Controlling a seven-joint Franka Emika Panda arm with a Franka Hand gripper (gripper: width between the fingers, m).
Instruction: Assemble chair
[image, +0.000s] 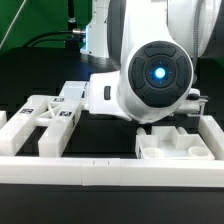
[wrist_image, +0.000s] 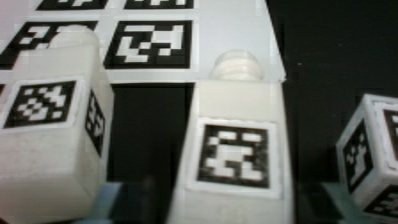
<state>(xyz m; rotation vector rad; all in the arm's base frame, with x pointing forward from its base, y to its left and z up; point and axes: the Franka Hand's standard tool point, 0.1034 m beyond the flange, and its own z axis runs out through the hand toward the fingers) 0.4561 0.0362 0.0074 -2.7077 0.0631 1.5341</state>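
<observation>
In the wrist view a white leg bar (wrist_image: 237, 130) with a square tag and a peg at its far end lies between my fingers. My gripper (wrist_image: 226, 208) is open: dark gaps show on both sides between the bar and the bluish fingertips (wrist_image: 118, 203). A second tagged leg bar (wrist_image: 63, 110) lies beside it, and another tagged white piece (wrist_image: 374, 140) lies on the other side. In the exterior view the X-braced frame (image: 45, 115) lies at the left and the slotted seat block (image: 175, 145) at the right. The arm's body (image: 150, 75) hides the gripper there.
The marker board (wrist_image: 134, 30) lies just beyond the leg bars. A long white border rail (image: 110, 172) runs along the front of the black table, with another rail piece at the exterior view's far left (image: 8, 135).
</observation>
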